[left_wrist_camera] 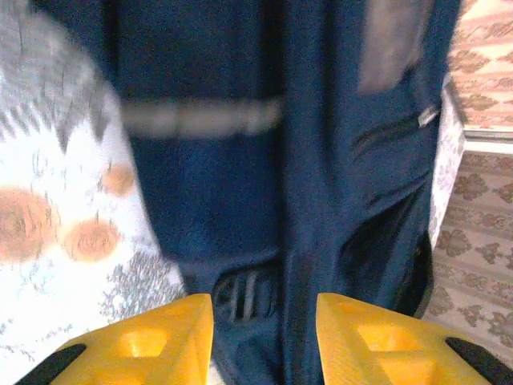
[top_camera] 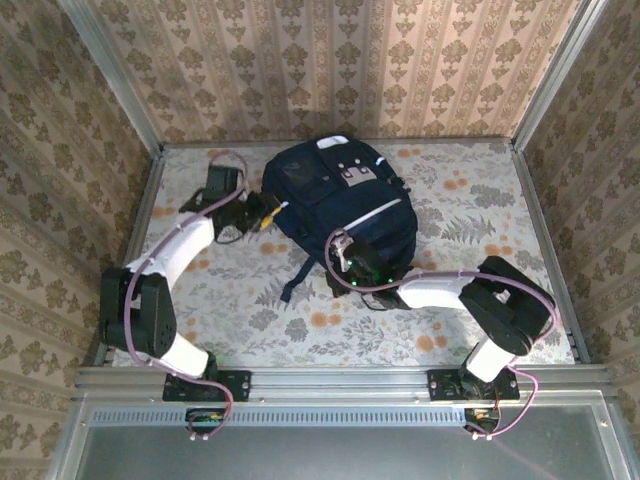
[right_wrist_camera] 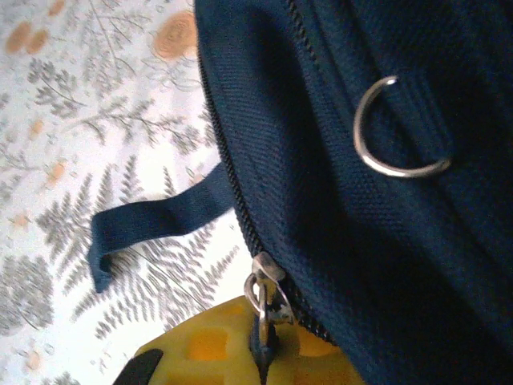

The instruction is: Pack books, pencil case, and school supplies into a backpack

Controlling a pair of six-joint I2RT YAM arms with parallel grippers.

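Observation:
The navy backpack (top_camera: 345, 215) lies flat in the middle of the table, white stripe and grey patch facing up. My right gripper (top_camera: 352, 268) is at its near edge, shut on the metal zipper pull (right_wrist_camera: 263, 301) of the zipper (right_wrist_camera: 228, 172) running along the bag's side. My left gripper (top_camera: 268, 213) is at the bag's left side, open, its yellow fingers (left_wrist_camera: 168, 337) straddling a fold of navy fabric (left_wrist_camera: 264, 321) without pinching it. The books, pencil case and small packs are out of view.
A loose navy strap (right_wrist_camera: 160, 220) trails from the bag over the fern-print table cover (top_camera: 250, 300). A metal D-ring (right_wrist_camera: 397, 128) sits on the bag's webbing. Metal rails and patterned walls (top_camera: 60, 180) close in the table.

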